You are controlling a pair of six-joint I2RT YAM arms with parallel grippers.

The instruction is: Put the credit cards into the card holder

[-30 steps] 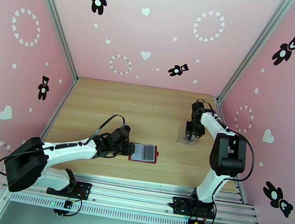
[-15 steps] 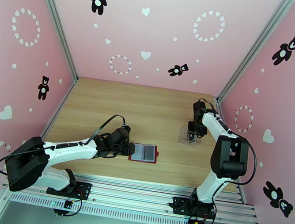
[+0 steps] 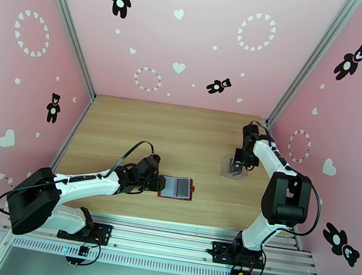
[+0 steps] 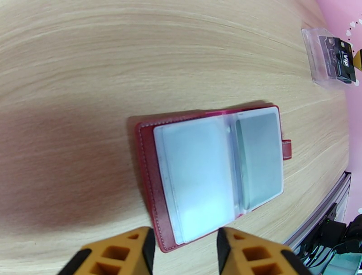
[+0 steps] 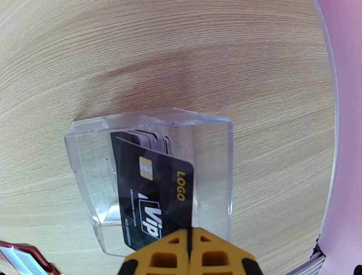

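The dark-red card holder (image 4: 147,181) lies open on the wooden table, showing greyish clear pockets. A silvery grey card (image 4: 259,159) sits in its right pocket. My left gripper (image 4: 183,244) is open, its orange fingers either side of the holder's near corner; from above, the left gripper (image 3: 155,182) is at the card holder's (image 3: 177,187) left edge. My right gripper (image 5: 189,246) is shut on the corner of a black card (image 5: 154,199) printed VIP and LOGO. That card stands partly inside a clear plastic case (image 5: 212,149) with several more cards behind it. No yellow card is visible.
From above, the clear case (image 3: 230,168) stands at the right middle of the table, under my right gripper (image 3: 238,165). Pink walls enclose the table on three sides, the right one close to the case. Bare wood separates case and holder.
My right arm has shifted slightly right and farther back, still over the clear case. The left arm and the card holder have not moved.
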